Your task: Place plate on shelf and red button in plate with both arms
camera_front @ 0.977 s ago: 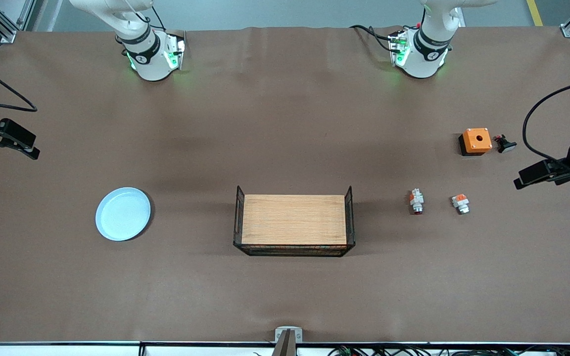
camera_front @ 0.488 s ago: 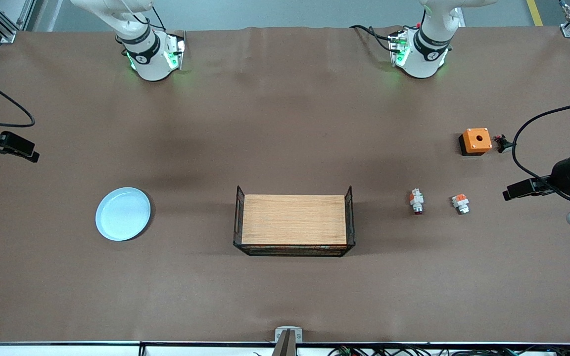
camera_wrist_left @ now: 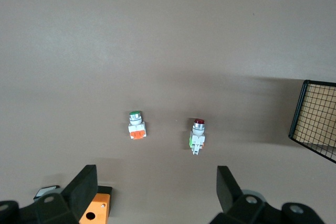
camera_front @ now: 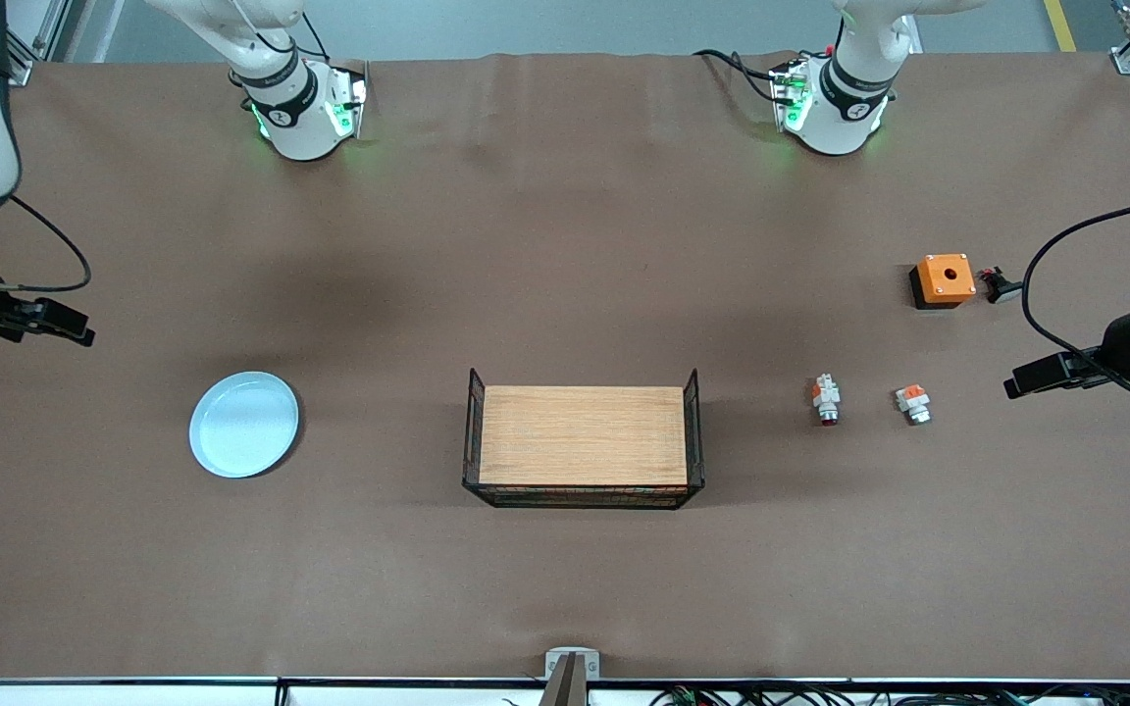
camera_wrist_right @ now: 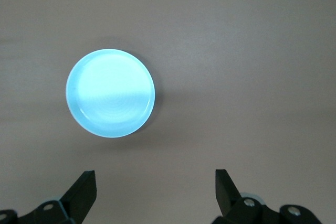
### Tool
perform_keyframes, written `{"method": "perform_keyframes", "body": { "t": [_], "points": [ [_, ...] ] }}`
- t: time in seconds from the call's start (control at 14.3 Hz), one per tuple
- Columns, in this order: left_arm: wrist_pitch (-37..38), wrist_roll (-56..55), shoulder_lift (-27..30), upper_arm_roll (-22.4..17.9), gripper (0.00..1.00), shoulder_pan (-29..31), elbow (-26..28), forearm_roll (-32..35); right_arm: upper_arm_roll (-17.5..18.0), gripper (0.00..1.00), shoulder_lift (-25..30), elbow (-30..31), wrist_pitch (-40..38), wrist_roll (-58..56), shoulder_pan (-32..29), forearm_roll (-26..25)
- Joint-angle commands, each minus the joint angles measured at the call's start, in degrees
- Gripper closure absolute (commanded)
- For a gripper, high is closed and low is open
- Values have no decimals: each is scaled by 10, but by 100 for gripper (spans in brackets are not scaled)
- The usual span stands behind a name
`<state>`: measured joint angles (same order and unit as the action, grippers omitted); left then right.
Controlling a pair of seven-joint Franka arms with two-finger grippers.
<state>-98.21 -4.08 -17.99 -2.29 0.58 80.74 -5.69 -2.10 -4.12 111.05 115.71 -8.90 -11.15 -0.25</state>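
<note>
Lying flat on the brown table (camera_front: pixel 565 588), the pale blue plate (camera_front: pixel 244 424) sits toward the right arm's end, well apart from everything else. The red button (camera_front: pixel 827 401) lies toward the left arm's end, just beside a similar orange-and-white part (camera_front: pixel 913 403). Between plate and button stands a wire basket (camera_front: pixel 583 500) with a wooden board (camera_front: pixel 583 435) on it. An orange box (camera_front: pixel 944 279) and a black button (camera_front: pixel 1001 285) lie farther from the front camera than the two small parts. The right gripper (camera_wrist_right: pixel 155 192) hangs near the plate, fingers spread wide and empty. The left gripper (camera_wrist_left: pixel 157 190) hangs near the small parts, fingers likewise apart and empty.
</note>
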Motion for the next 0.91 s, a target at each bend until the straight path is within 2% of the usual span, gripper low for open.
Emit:
{"method": "perform_keyframes", "body": {
  "t": [0.0,0.35,0.63,0.84],
  "points": [
    [4,-6,1,-2,0,1,-1,-9,7,0,17,63,64,-9,-5,4],
    [3,-7,-16,-1,0,4,-1,-13,8,0,-62,66,128,-9,-2,4],
    [-7,-68,-27,-1,0,2,-1,-13,8,0,-120,65,185,-9,-2,4],
    [-6,-69,-44,-2,0,0,-1,-5,9,0,-158,55,220,-8,-1,4]
  ]
}}
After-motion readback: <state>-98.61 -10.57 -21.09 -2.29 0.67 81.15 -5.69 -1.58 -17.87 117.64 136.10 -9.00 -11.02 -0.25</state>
